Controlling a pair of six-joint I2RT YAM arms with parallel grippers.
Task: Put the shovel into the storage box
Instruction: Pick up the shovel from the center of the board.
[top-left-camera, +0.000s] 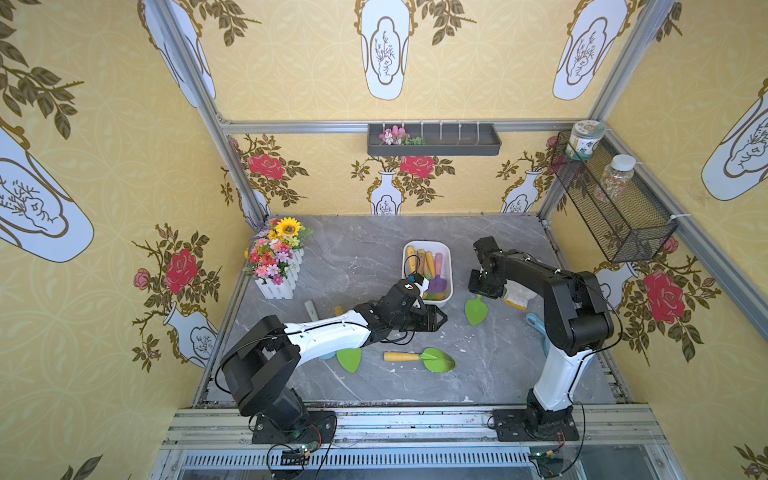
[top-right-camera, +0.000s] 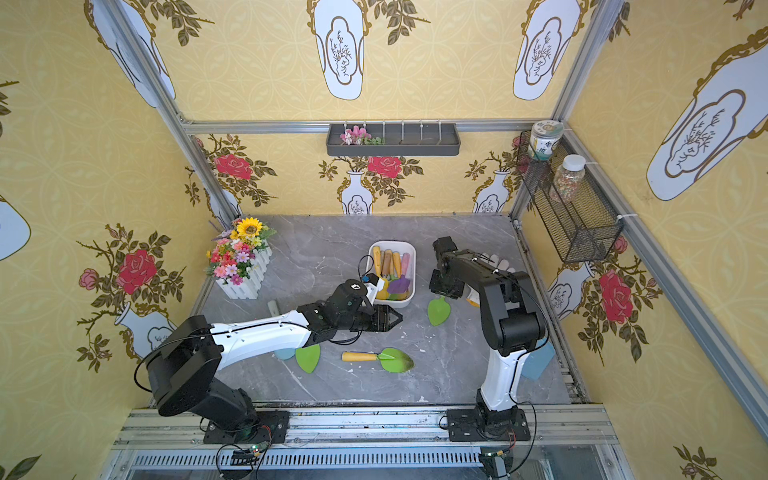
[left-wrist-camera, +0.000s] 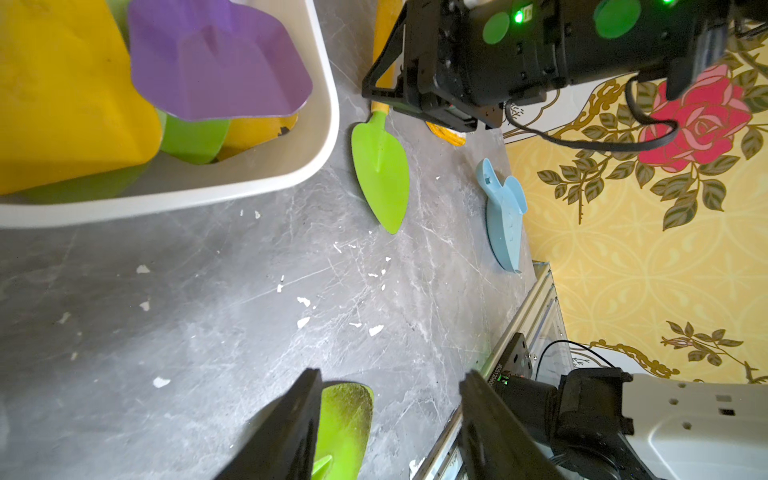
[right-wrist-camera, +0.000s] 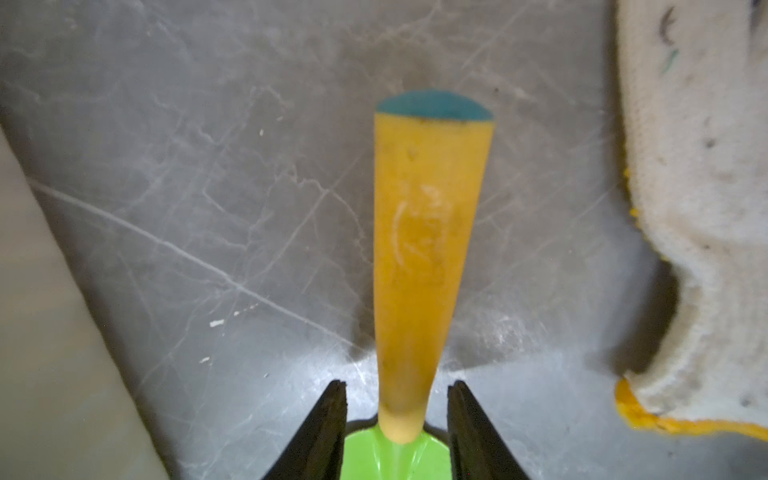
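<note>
Green-bladed, yellow-handled plastic shovel (top-left-camera: 476, 311) lies flat on the grey marbled bench (top-left-camera: 332, 257) just beside the white rectangular plastic storage box (top-left-camera: 427, 242) in a top view, not yet inside; the right end effector (top-left-camera: 481, 295) hangs over its handle. The left end effector (top-left-camera: 440, 320) hovers near the box too, jaws apart and empty. From the left wrist, the shovel (left-wrist-camera: 380, 174) lies just off the box wall (left-wrist-camera: 328, 124). From the right wrist, the fingers (right-wrist-camera: 320, 436) straddle the handle's narrow neck with gaps either side, gripping nothing yet. Pinched so near the blade, the long handle could swing or slip, and the crowded box might leave it propped on the rim.
</note>
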